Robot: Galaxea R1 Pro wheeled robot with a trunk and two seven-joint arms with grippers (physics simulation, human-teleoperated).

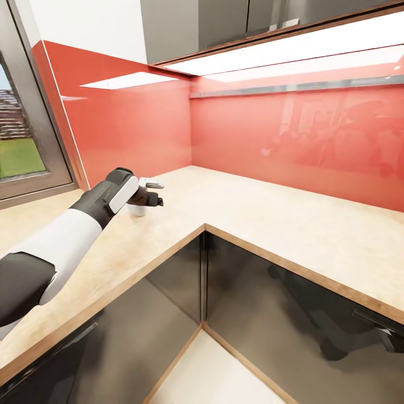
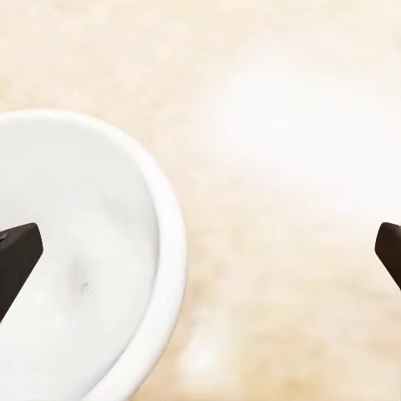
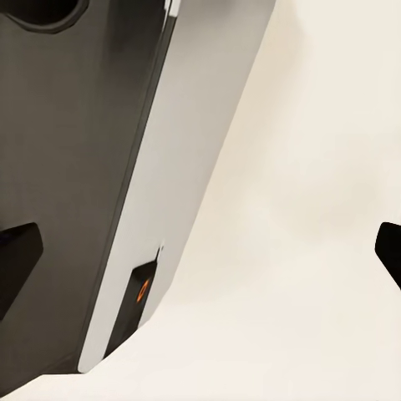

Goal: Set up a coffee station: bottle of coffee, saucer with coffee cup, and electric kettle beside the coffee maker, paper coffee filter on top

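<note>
1. One gripper matters at this moment, my left gripper (image 1: 150, 192): it hangs over the coffee cup (image 1: 136, 210), pointing down at it. In the left wrist view my two dark fingertips (image 2: 17, 255) sit at opposite edges of the frame, so the jaws are spread wide and nothing is clamped between them. One fingertip lies over the cup's white bowl (image 2: 79, 259); the other is out over bare wood beside it. I cannot tell whether that fingertip touches the cup.
2. I judge the gripper is placed this way to straddle the cup's wall, one finger inside the rim and one outside, which suits a thin-walled cup too wide to grip around easily.
3. The cup stands upright on the counter (image 1: 269, 219), on the left run of the L-shaped top, near the red backsplash (image 1: 292, 146) and short of the inner corner. No saucer lies under it here, so the cup's placing is not yet done.
4. My right gripper (image 3: 200, 251), in its own wrist view, also has its fingertips far apart with nothing between them; beyond them are a dark grey panel with a pale edge (image 3: 180, 167) and a plain light surface.
5. Around the cup, the counter carries nothing else within the head view.
</note>
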